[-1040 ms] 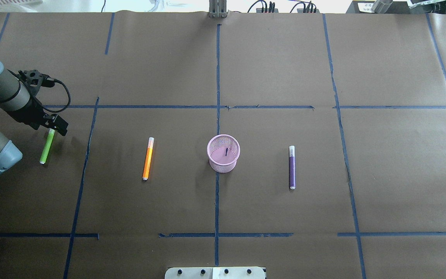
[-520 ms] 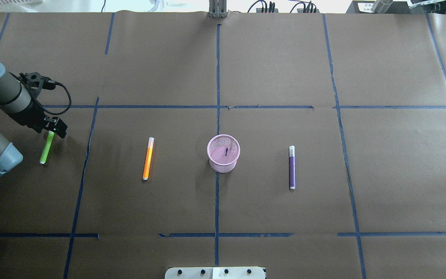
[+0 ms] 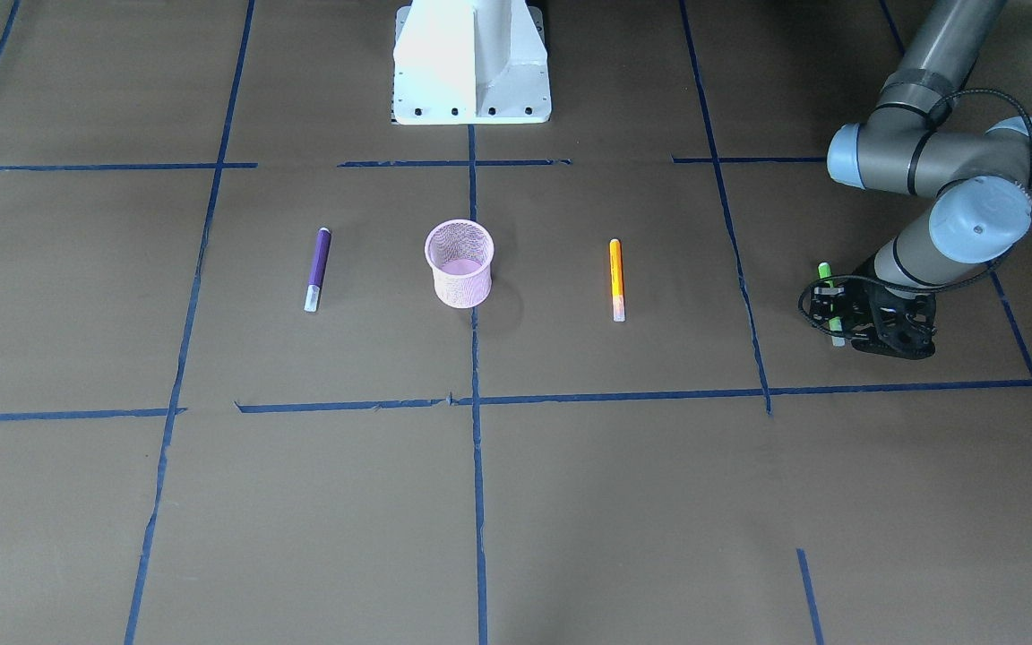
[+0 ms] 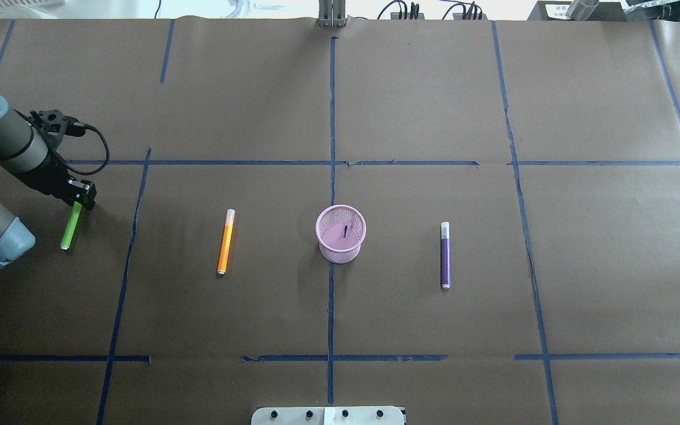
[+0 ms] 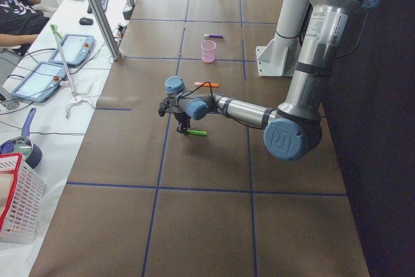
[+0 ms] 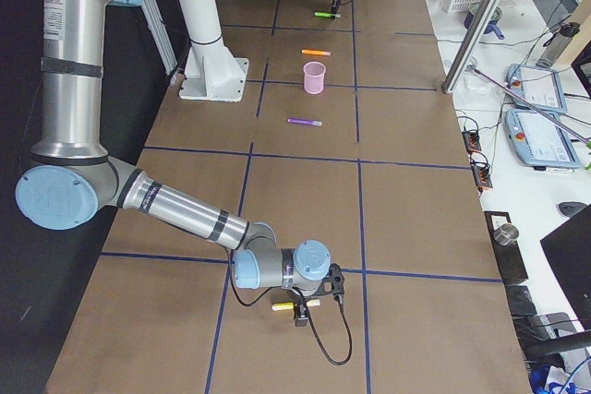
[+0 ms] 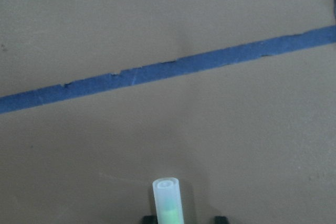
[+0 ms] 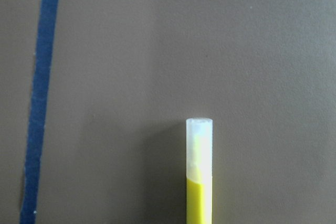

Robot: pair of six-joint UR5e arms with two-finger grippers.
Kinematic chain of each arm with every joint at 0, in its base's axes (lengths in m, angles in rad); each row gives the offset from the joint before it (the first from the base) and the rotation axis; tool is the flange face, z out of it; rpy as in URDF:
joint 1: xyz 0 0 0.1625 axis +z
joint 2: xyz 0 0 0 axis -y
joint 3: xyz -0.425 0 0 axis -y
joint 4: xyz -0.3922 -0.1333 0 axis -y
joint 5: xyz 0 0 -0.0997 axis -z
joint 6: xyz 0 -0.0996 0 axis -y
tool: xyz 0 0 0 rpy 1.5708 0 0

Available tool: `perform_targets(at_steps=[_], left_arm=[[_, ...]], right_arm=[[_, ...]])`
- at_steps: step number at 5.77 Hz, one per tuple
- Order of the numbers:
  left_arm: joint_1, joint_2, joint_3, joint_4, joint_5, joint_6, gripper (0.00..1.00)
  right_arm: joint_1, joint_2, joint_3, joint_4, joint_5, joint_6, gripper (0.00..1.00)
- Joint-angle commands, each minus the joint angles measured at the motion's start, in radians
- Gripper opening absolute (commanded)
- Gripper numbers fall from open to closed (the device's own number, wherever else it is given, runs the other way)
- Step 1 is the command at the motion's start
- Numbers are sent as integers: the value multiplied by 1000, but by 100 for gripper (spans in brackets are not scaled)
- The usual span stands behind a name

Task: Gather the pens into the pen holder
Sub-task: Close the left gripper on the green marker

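Pen holder [image 4: 340, 233]: round pink mesh | left claw [image 4: 82, 198]: closing on slim green pen [image 4: 71, 226] | right claw: unclear

Work table, brown paper cover.
Blue tape lines [image 4: 331, 162] form a grid; side bench [image 5: 65, 89] holds tablets [image 5: 74, 48], possibly a white basket [image 5: 19, 205].

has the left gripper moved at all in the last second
Yes. In the overhead view the left gripper has stayed almost in place, but its fingers have moved, closing in over the green pen's capped end.
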Motion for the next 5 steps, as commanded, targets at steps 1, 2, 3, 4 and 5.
perform_targets(at_steps=[1,2,3,4,5], left_arm=[[0,-1,-3,0,0,3,25],[-1,-4,-5,0,-2,4,10],[0,-5,-3,2,-2,6,5],[-1,-7,-6,0,-2,6,2],[-2,-8,-21,2,-3,7,0]], right_arm=[[-1,0,0,1,-1,0,100],[-1,0,0,1,1,0,100],[-1,0,0,1,1,0,100],[-1,0,0,1,1,0,100],[-1,0,0,1,1,0,100]])
